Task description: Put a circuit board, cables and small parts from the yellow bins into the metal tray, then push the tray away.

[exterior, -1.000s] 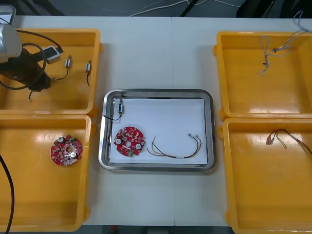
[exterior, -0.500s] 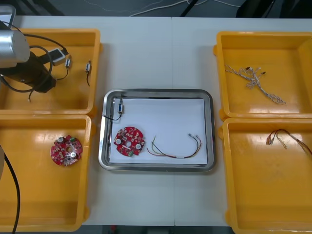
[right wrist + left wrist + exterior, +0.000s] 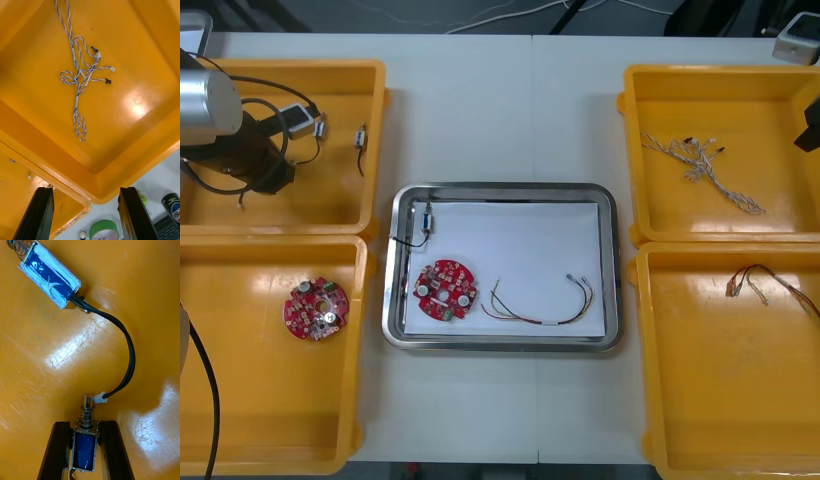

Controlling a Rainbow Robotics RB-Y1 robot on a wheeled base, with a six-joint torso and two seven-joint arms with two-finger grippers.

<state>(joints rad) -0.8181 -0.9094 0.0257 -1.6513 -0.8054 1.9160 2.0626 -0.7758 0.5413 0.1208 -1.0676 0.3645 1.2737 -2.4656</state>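
Since a second ago the twisted blue and white cable [image 3: 702, 165] has gone from hanging at the far right corner of the far-right bin [image 3: 680, 215] to lying on its floor. The right arm [image 3: 808, 125] now shows at that bin's right edge, and the left arm [image 3: 250, 150] has shifted slightly right.

Four yellow bins sit on the desk [image 3: 500, 110], two at each side, with one metal tray [image 3: 613, 270] between them. There are two boards: one circuit board [image 3: 445, 291] in the tray and a second circuit board [image 3: 315, 308] in the near-left bin [image 3: 270, 400]. Of four small metal parts, the tray part [image 3: 425, 218] lies at the tray's far left corner, while two loose parts [image 3: 361, 137] and the one between the left fingers are in the far-left bin [image 3: 330, 195], the loose ones long near to far, the other more left to right. Besides the blue and white cable, a tray cable [image 3: 540, 308] stretches left to right, and a red and yellow cable [image 3: 755, 283] is in the near-right bin [image 3: 720, 380].

The left hand [image 3: 85, 424] is closing on the part between its fingers, whose long axis runs along the fingers, spring end pointing out past the tips. One loose part's black cable [image 3: 127, 352] curves back, its white plug just beside that spring. The right hand [image 3: 85, 189] is released, fingers apart, above the far-right bin; the blue and white cable runs from far left to near right.
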